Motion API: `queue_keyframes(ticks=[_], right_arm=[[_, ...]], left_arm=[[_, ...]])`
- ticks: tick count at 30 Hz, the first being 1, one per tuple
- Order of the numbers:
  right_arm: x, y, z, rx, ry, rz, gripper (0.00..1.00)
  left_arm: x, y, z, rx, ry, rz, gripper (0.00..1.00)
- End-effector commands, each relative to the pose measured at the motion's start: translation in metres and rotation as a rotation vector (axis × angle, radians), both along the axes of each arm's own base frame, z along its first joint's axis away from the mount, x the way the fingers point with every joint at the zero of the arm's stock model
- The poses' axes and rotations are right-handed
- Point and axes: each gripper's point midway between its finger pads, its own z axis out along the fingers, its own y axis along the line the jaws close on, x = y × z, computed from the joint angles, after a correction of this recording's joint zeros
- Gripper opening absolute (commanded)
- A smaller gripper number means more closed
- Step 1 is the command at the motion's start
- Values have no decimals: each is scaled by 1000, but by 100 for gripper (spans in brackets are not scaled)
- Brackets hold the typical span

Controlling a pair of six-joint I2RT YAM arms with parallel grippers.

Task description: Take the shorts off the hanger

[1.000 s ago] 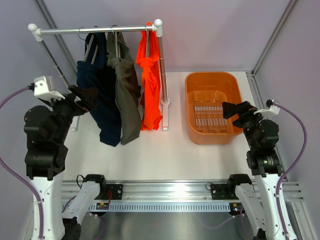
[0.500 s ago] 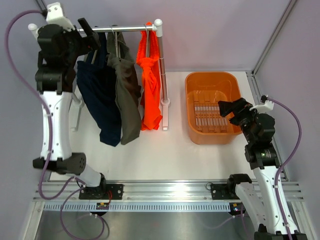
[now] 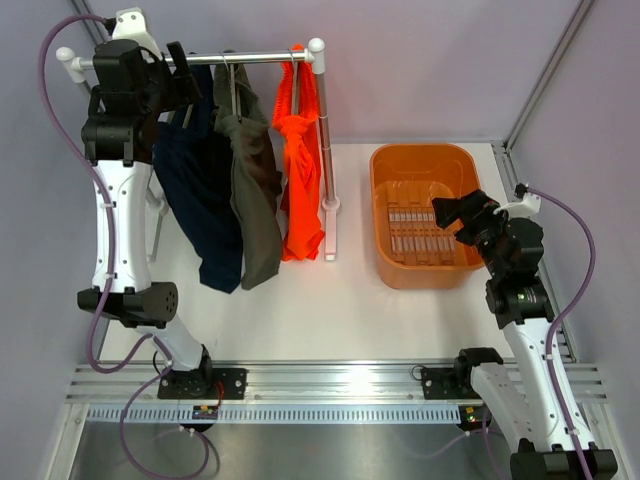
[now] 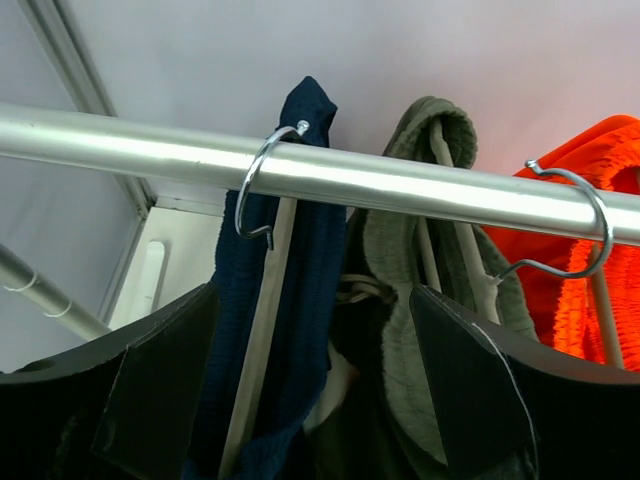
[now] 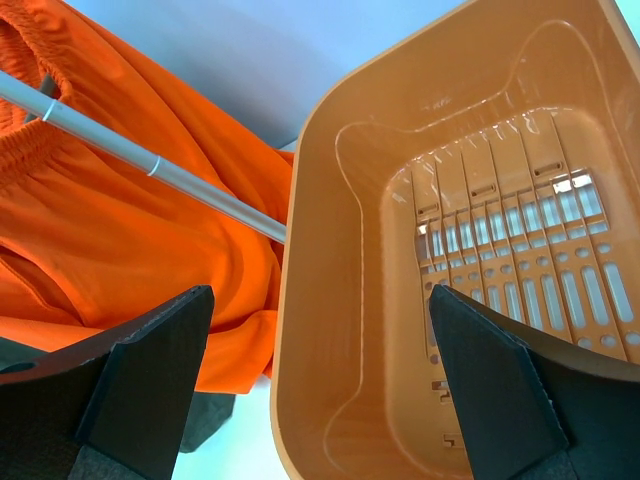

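Three shorts hang on hangers from a silver rail (image 3: 250,58): dark navy shorts (image 3: 200,200), olive-grey shorts (image 3: 255,190) and bright orange shorts (image 3: 300,160). My left gripper (image 3: 185,75) is raised to the rail's left end, open, with its jaws either side of the navy shorts' waistband (image 4: 300,260) and hanger hook (image 4: 255,185), not closed on them. The olive-grey shorts (image 4: 420,270) and orange shorts (image 4: 590,170) show to its right. My right gripper (image 3: 452,218) is open and empty over the orange basket (image 3: 380,200).
The rack's white upright (image 3: 322,130) stands between the shorts and the basket. The basket's slotted floor (image 5: 500,260) holds nothing. Grey walls close the back and sides. The orange shorts (image 5: 120,220) and a rack rod (image 5: 160,170) show in the right wrist view.
My left arm has moved from beside the navy shorts to the rail and brought its open jaws around the navy waistband. My right gripper has shifted slightly left over the basket.
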Motion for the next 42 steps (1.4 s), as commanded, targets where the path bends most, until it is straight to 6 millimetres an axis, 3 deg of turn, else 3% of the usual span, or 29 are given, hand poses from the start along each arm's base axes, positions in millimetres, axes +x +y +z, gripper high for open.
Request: queue_keyframes(ticks=[1,10,21,33,42], right_arm=[[2,1,17,3,-60,1,99],[2,3,10,18,-41,7,99],[5,6,4,28,-31,22,99],[8,7,-1,24,-23,28,99],[9,8,-2,27,-21,33,99]], left_arm=[[-11,12,10,56,-17,35,81],[1,10,-33,69,76,16,75],[10,19,-38,78,70,73,57],[26,22,-42,80,51,91,52],[29,24,-54,94,76,107,40]])
